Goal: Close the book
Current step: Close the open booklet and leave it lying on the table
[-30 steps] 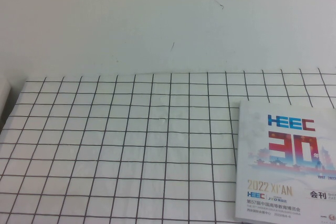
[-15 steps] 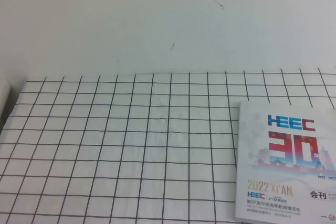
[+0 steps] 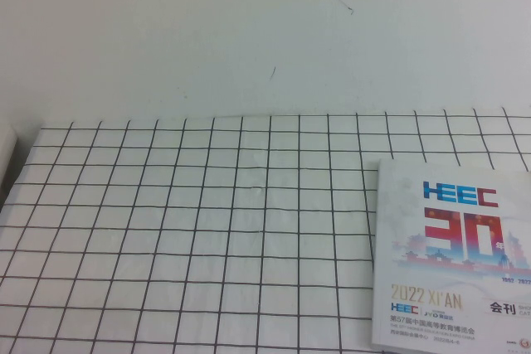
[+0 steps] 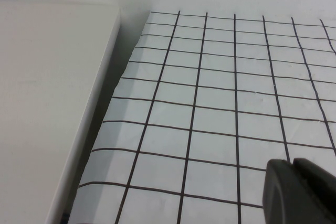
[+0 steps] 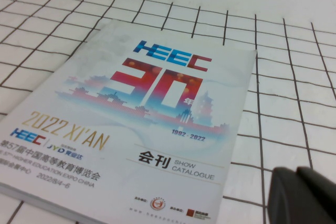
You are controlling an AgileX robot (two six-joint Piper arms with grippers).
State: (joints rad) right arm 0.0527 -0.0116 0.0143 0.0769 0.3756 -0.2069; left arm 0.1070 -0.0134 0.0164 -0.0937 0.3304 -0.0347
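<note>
Over at the near right of the white, black-gridded table [image 3: 207,221] lies the glossy pale paperback show catalogue [image 3: 452,254], cover up and honestly looking closed already, long axis running near to far. Right pincer [image 5: 304,195] hovers close by it, so that arm's way nearer. Left pincer [image 4: 299,192] sits over bare grid by the table's left edge, well apart. Can't tell if either pincer is open or closed.

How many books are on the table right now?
1. The book lies closed, cover up, at the near right of the checked cloth, partly out of the high view. Left gripper hangs over the cloth's left side; right gripper hangs beside the book.
</note>
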